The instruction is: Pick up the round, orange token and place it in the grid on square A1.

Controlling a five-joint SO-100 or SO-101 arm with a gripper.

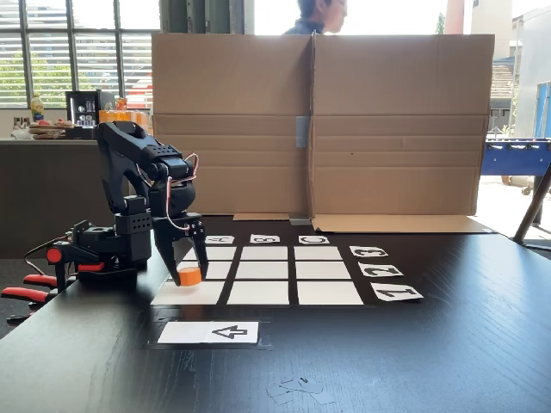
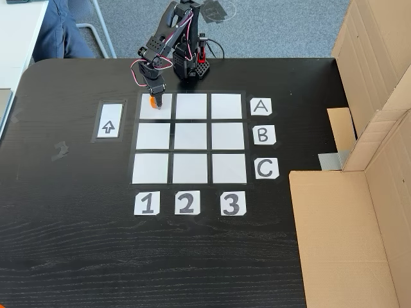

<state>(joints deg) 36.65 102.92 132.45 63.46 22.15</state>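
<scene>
The orange token (image 1: pixel 189 276) sits low between the black fingers of my gripper (image 1: pixel 190 277), which is shut on it. It is over the far edge of square A1 (image 1: pixel 185 295), the near left corner cell of the grid (image 1: pixel 284 274) in this fixed view. From above in the other fixed view, my gripper (image 2: pixel 155 102) covers part of the token (image 2: pixel 151 101). There it is in the upper part of square A1 (image 2: pixel 156 112), the top left cell of the grid (image 2: pixel 190 138). Whether the token touches the cell I cannot tell.
A white arrow card (image 1: pixel 209 332) (image 2: pixel 108 120) lies beside the grid. A large cardboard wall (image 1: pixel 318 120) (image 2: pixel 359 192) borders the table. The arm's base (image 1: pixel 103 249) has red clamps (image 1: pixel 26 294). A person (image 1: pixel 318 15) is behind the cardboard.
</scene>
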